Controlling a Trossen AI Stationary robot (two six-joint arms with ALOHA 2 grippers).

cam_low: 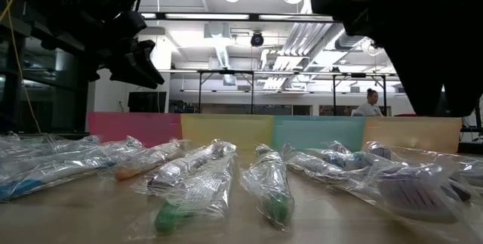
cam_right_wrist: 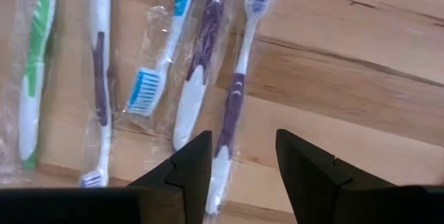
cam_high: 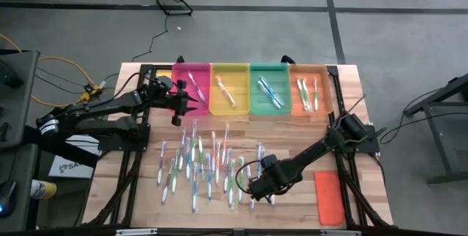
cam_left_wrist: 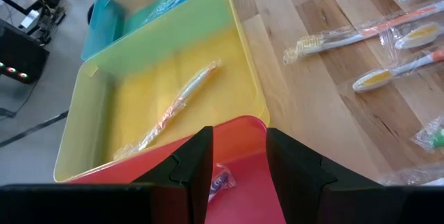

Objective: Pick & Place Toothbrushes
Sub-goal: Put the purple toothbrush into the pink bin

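**Right arm lining up on a purple brush while the left is hanging over the pink tray**

You are working at a wooden table (cam_high: 146,199) with four trays lined along its far edge: pink (cam_high: 199,71), yellow (cam_high: 240,103), green (cam_high: 257,103) and orange (cam_high: 324,97). The row appears to be sorting by colour, since each tray is holding only one colour of brush. The yellow one is holding a single wrapped orange-yellow brush (cam_left_wrist: 177,106).

The loose toothbrushes (cam_high: 201,166) are lying scattered across the near middle of the table, each in its clear wrapper, so most of the job is still waiting for you. A flat orange lid (cam_high: 329,196) is resting at the near right, apart from the pile.

Your left gripper (cam_left_wrist: 238,168) is hovering over the pink tray's near edge, jaws parted and holding nothing, which suits a drop rather than a pick.

Your right gripper (cam_right_wrist: 241,158) is sitting low at the right fringe of the pile, jaws parted and empty, straddling the handle of a purple brush (cam_right_wrist: 232,96). That looks like your next pick; its neighbour (cam_right_wrist: 198,68) is lying just beside it, so mind you are not catching both wrappers.
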